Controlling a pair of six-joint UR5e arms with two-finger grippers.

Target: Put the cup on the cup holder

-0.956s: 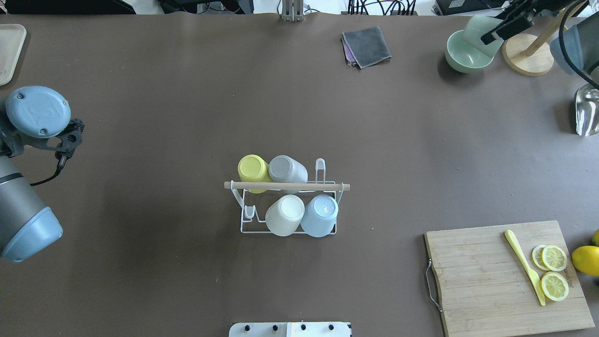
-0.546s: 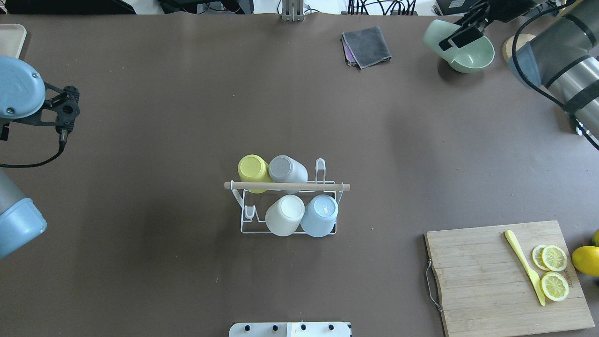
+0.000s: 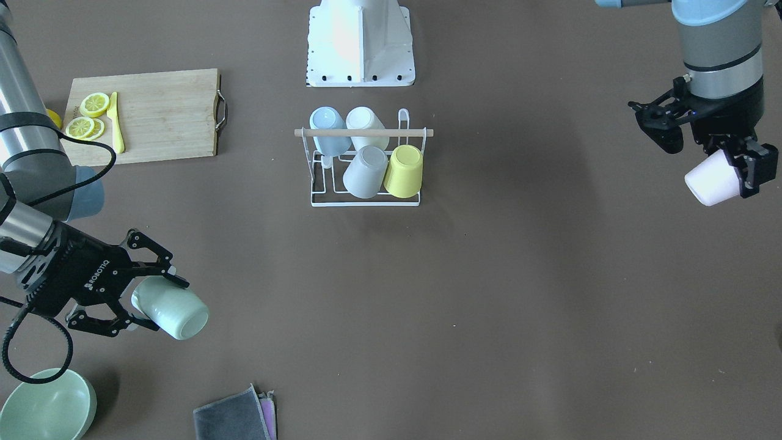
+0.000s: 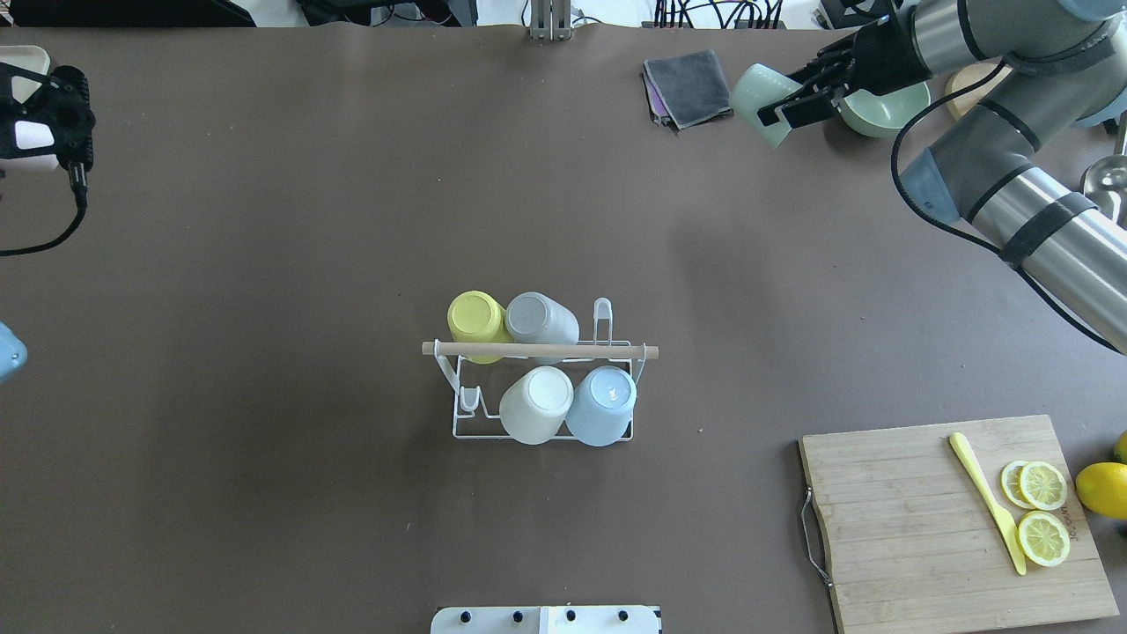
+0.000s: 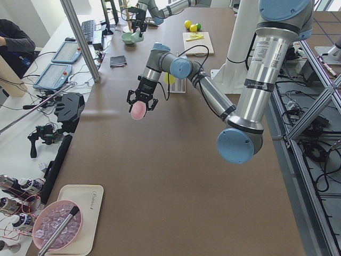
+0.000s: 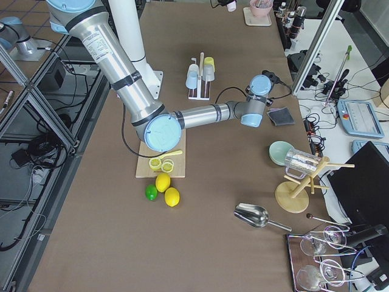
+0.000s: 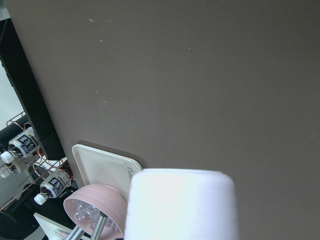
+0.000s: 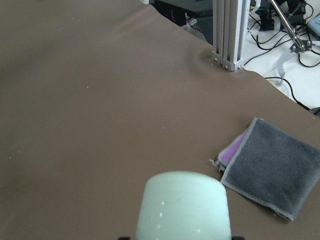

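Observation:
The cup holder [image 4: 465,421] is a white wire rack with a wooden rod across its top, at the table's middle; it also shows in the front view [image 3: 365,200]. It holds yellow, grey, white and blue cups upside down. My right gripper [image 4: 779,107] is shut on a pale green cup [image 4: 753,97], held in the air near the far right; the cup also shows in the front view [image 3: 174,308] and the right wrist view [image 8: 182,207]. My left gripper [image 3: 712,164] is shut on a pinkish-white cup [image 3: 708,183], held at the far left edge; the cup shows at the bottom of the left wrist view [image 7: 180,205].
A grey cloth [image 4: 688,85] lies next to the green cup. A green bowl [image 4: 885,110] sits behind the right gripper. A wooden cutting board [image 4: 924,519] with lemon slices and a yellow knife is at the near right. A tray with a pink bowl [image 7: 95,212] lies below the left gripper.
My right gripper has carried the green cup leftward from beside the green bowl to near the grey cloth. My left arm has swung toward the far left edge.

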